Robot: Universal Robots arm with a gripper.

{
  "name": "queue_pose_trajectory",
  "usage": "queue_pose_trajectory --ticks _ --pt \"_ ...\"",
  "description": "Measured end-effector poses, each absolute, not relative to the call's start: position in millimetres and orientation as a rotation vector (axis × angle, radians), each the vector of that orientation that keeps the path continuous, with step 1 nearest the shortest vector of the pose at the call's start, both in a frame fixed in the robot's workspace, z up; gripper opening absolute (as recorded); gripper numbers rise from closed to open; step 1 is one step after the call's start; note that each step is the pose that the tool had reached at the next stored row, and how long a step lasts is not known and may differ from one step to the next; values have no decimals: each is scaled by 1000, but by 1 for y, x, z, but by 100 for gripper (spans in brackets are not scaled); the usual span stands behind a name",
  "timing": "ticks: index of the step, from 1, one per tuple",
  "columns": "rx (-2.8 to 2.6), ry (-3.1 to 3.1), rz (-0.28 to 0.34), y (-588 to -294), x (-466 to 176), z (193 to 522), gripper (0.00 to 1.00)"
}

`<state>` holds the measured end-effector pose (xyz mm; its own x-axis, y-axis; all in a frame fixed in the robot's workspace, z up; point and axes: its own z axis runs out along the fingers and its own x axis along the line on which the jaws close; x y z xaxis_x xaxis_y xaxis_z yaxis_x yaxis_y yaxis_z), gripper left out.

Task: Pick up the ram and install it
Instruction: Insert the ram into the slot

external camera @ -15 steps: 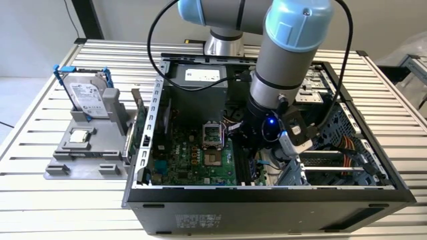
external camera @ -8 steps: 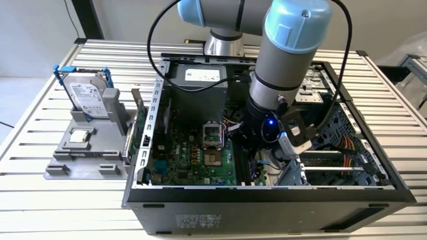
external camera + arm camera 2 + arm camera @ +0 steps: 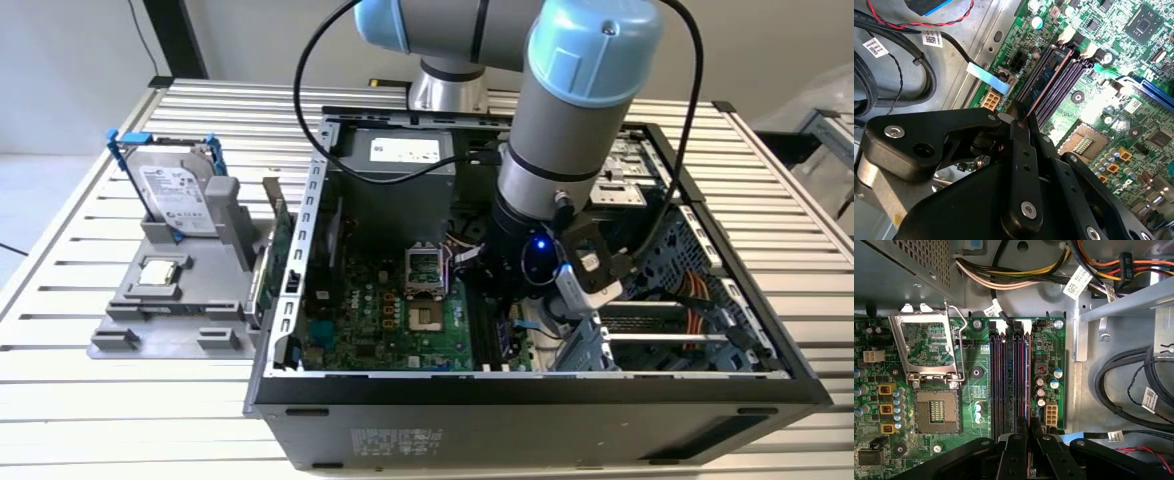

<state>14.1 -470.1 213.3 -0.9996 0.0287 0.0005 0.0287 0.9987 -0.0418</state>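
Note:
The ram (image 3: 1050, 76) is a thin dark board seen edge-on, lying along one of the dark memory slots (image 3: 1004, 385) on the green motherboard (image 3: 979, 400). My gripper (image 3: 1021, 118) is shut on the near end of the ram (image 3: 1027, 390); in both wrist views the black fingers (image 3: 1037, 434) pinch its edge. The ram lines up with the slot nearest the white power connector (image 3: 1051, 415); I cannot tell whether it is fully seated. In the exterior view the gripper (image 3: 514, 315) is deep inside the open computer case (image 3: 534, 385).
An empty CPU socket (image 3: 936, 412) with its raised metal frame (image 3: 929, 347) lies beside the slots. Cable bundles (image 3: 1134, 390) crowd the case wall. Outside the case, a grey fixture (image 3: 174, 300) holds a hard drive (image 3: 180, 195) and a CPU chip (image 3: 160, 271).

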Motion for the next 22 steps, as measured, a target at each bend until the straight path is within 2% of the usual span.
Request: queue_pose_trajectory --ticks 20,21,22 --pt "-45 -3140 64 -470 14 209 0" --pt "-45 -3140 64 -470 14 209 100" --pt "-45 -3139 64 -470 14 209 100"
